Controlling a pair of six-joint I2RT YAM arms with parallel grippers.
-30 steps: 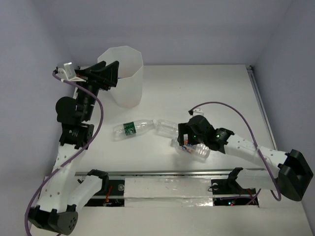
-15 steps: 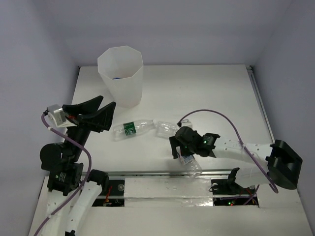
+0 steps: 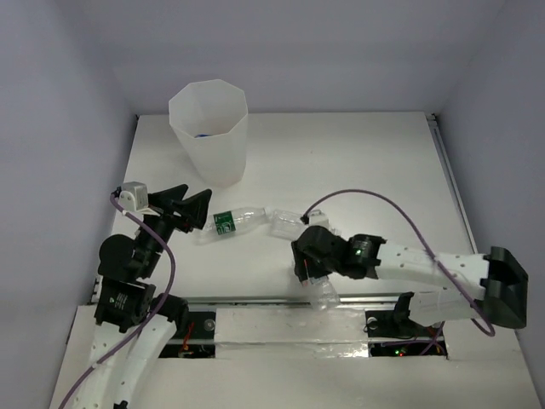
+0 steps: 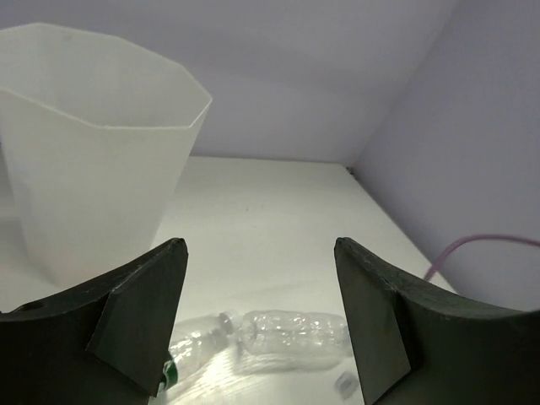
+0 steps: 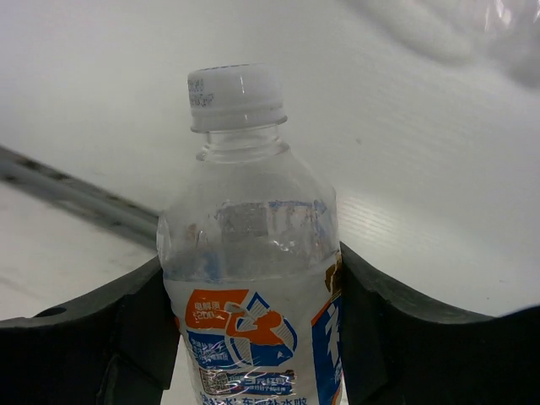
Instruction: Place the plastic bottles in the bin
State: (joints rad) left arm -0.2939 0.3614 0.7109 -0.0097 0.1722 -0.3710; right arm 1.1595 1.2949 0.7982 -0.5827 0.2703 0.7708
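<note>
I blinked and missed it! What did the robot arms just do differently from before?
The right jaws pulled backward a little and closed on the orange-blue label bottle. The left jaws, open, swung away from the bin to beside the green-label bottle. Bin, that bottle and the clear bottle beside it stayed put.

Bottle clear glossy plastic; bin translucent matt plastic; table matt white.
</note>
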